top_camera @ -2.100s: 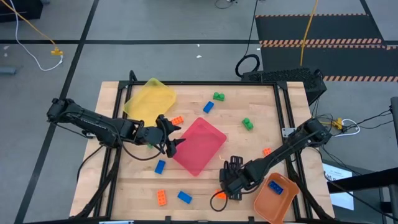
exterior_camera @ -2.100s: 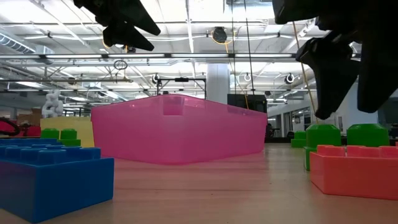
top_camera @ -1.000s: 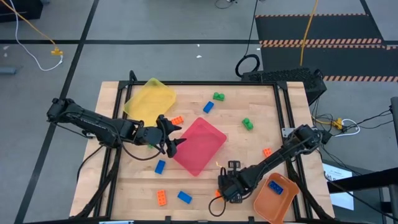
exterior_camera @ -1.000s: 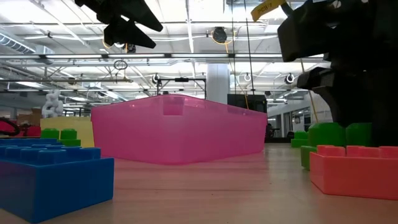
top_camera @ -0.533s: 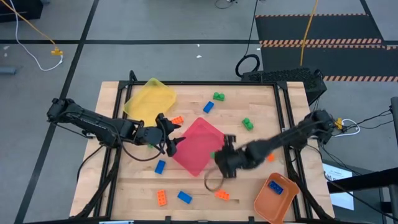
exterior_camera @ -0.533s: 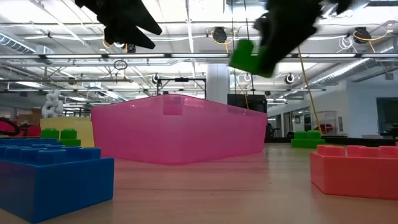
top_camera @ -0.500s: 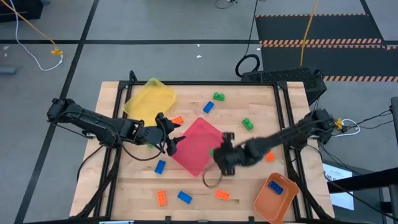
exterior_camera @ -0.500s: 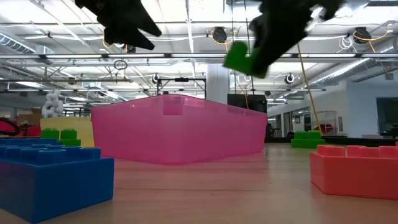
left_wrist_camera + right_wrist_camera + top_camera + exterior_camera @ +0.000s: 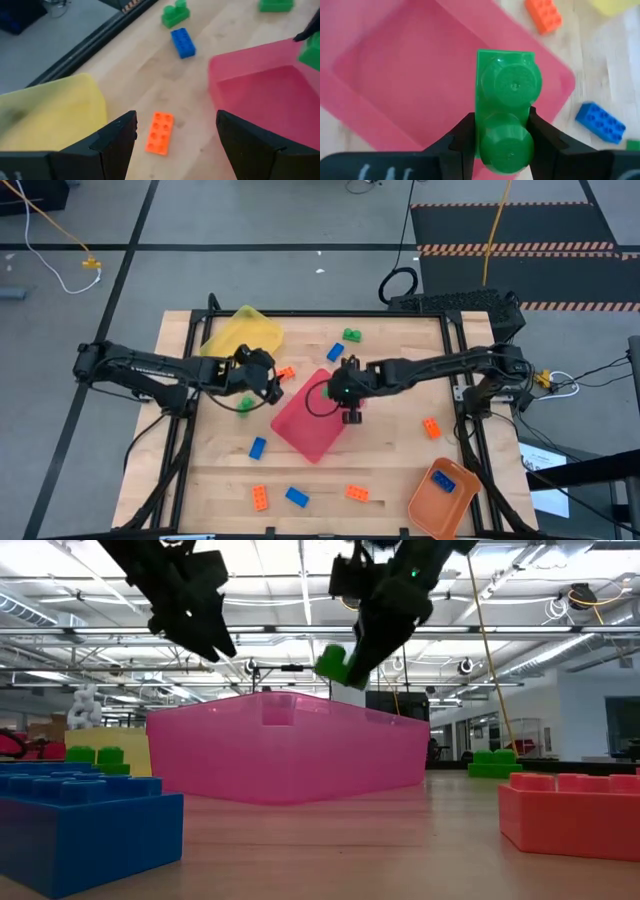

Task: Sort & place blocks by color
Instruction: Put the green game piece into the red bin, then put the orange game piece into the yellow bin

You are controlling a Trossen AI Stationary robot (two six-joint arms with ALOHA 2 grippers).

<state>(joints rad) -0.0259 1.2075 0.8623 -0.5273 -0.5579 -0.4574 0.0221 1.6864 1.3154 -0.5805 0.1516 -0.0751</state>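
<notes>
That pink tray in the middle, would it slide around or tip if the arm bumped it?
The pink tray looks like thin, see-through plastic, so probably light and easy to shove across the smooth wooden table. It sits low and wide, so tipping seems unlikely. It looks empty now, with nothing weighing it down.

From overhead I see my right gripper (image 9: pixel 349 386) over the pink-red tray (image 9: pixel 318 415), near its far edge. My left gripper (image 9: pixel 262 377) sits between the yellow tray (image 9: pixel 240 337) and the pink-red one, beside an orange block (image 9: pixel 286 372). A green block (image 9: pixel 245 403) lies just beside that arm. The orange tray (image 9: pixel 442 498) holds a blue block (image 9: pixel 446 480).
</notes>
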